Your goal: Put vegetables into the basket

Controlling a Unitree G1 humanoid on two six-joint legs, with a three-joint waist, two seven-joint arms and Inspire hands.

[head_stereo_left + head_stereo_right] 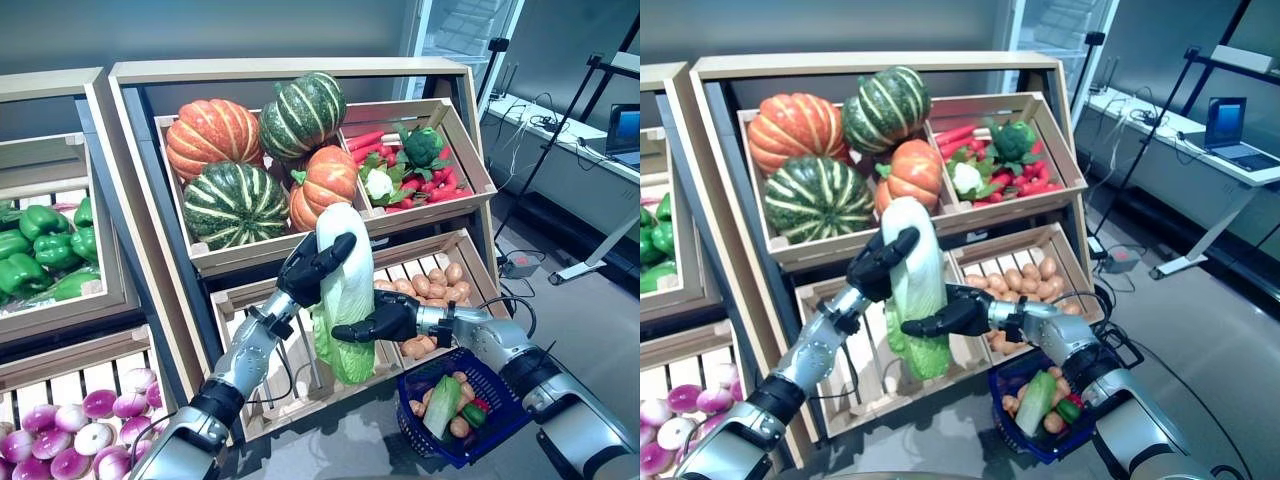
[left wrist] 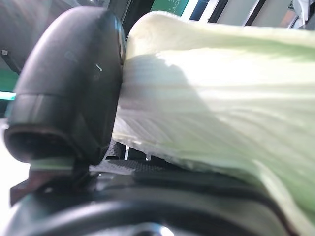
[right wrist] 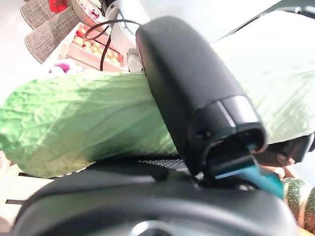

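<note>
A long pale green napa cabbage (image 1: 345, 290) stands upright in the air in front of the stand's lower crate. My left hand (image 1: 312, 267) is shut on its white upper end, and the left wrist view shows my thumb (image 2: 74, 93) pressed against the cabbage (image 2: 211, 88). My right hand (image 1: 378, 320) is closing on its leafy lower half, and the right wrist view shows my thumb (image 3: 192, 93) laid over the cabbage (image 3: 78, 123). The blue basket (image 1: 505, 425) stands on the floor at the lower right and holds a pale green vegetable, small potatoes and green and red pieces.
The wooden stand (image 1: 300, 70) with its crates rises right behind both hands. A second stand (image 1: 60, 200) is at the left. A desk (image 1: 590, 140) with a laptop and a tripod (image 1: 570, 100) stand at the right, with open floor between.
</note>
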